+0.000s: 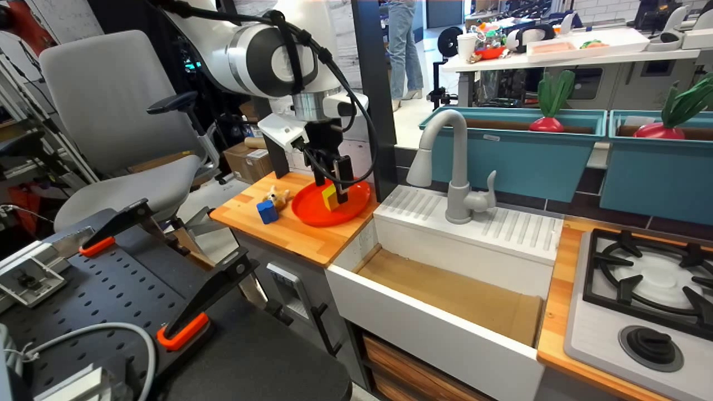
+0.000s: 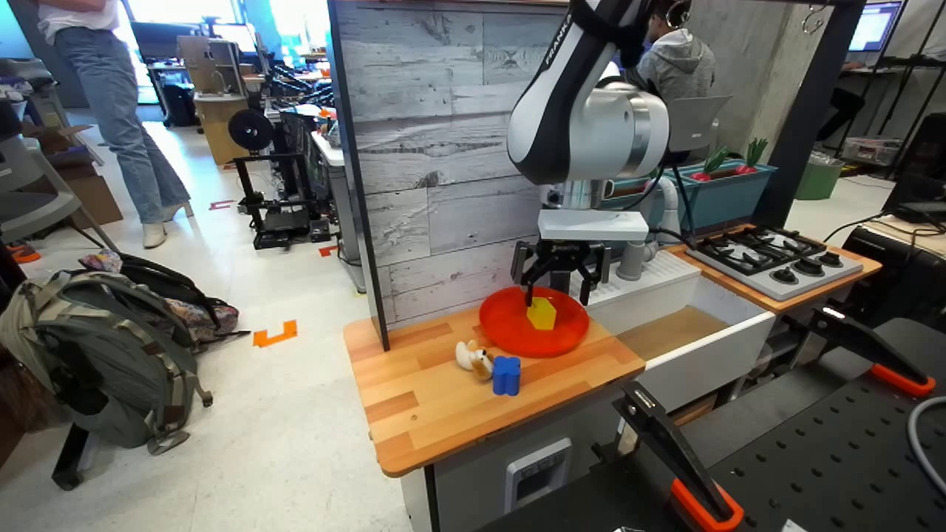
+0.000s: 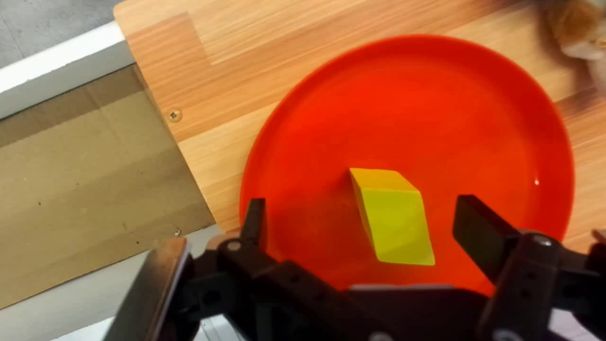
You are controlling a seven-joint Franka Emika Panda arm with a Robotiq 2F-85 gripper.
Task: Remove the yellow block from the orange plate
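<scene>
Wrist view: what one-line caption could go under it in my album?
An open black gripper frames a bright yellow angular block on a round, glossy orange-red plate.

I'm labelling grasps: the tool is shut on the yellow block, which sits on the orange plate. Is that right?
Not quite: the tool is open. The wrist view shows gaps between its fingers and the yellow block, which does sit on the orange plate.
</scene>
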